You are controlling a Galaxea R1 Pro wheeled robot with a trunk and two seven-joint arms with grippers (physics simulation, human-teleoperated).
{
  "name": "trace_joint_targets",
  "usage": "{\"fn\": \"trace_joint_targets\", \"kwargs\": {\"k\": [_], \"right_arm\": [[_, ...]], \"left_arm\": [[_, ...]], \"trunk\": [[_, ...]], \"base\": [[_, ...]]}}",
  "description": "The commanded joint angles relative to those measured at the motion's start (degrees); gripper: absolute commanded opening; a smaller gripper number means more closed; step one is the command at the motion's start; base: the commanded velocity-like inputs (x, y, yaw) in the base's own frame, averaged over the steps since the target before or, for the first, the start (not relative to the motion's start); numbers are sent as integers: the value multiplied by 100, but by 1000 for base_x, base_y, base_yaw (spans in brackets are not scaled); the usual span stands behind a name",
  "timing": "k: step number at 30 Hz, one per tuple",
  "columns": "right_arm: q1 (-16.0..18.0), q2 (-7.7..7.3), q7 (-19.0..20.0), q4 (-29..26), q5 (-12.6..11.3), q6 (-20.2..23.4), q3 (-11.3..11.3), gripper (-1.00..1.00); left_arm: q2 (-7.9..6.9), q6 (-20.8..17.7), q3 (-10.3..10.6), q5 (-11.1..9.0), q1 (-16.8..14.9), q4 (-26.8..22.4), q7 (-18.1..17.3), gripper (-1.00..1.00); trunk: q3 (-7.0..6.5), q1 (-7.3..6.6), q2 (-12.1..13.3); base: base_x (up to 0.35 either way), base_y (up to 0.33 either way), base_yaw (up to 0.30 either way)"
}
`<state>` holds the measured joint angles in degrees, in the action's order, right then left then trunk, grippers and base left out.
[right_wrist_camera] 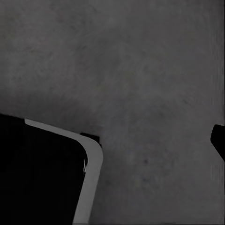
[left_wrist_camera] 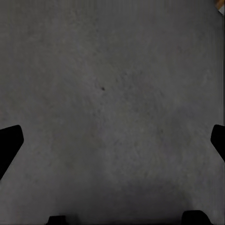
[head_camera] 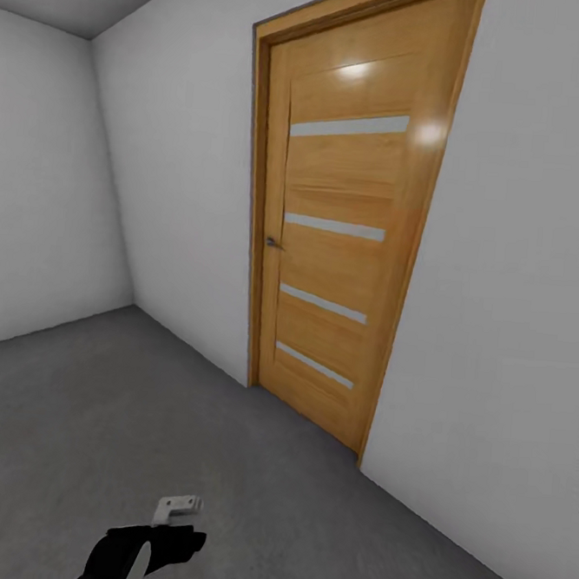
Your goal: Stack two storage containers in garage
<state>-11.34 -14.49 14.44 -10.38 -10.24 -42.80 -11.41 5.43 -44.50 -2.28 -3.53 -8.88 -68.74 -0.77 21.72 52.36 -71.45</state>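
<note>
door [head_camera: 337,241] ahead-right in wall [head_camera: 515,299], floor [head_camera: 97,414] below

Shut wooden door [head_camera: 337,232], four pale strips, white walls [head_camera: 176,185].

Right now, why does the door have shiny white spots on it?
Head view: the spots near the top of the wooden door are glare from lights. Left wrist view: the grey floor is dim and grainy. Right wrist view: it darkens toward a corner.
</note>
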Motion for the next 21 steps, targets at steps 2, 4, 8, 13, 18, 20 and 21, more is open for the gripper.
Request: {"fn": "trace_joint_targets", "kwargs": {"k": [2,4,8,13,18,20,21], "right_arm": [[0,34,5,100,-99,-98,7,100],[0,56,13,133,-134,-132,13,100],[0,79,24,162,-160,-160,22,100],[0,86,21,181,-160,-166,12,100],[0,87,29,192,-162,-160,18,100],[0,87,37,193,-161,-159,15,100],[0,87,42,193,-161,-159,12,100]], "left_arm": [[1,3,0,-20,0,1,-6,100],[14,42,3,-70,0,8,-11,100],[64,456,3,-384,-12,-19,-13,100],[-129,466,-39,-1350,-640,-632,38,100],[-399,-481,-139,-1812,-1644,-841,49,100],[-423,-787,-172,-1858,-1920,-824,50,100],[-432,-913,-186,-1875,-2065,-815,52,100]], "trunk": [[0,0,0],[0,0,0],[0,0,0],[0,0,0],[0,0,0],[0,0,0],[0,0,0]], "base": [[304,137,-300],[304,137,-300],[305,137,-300],[310,131,-296],[327,95,-222],[333,91,-92],[334,92,-46]]}}
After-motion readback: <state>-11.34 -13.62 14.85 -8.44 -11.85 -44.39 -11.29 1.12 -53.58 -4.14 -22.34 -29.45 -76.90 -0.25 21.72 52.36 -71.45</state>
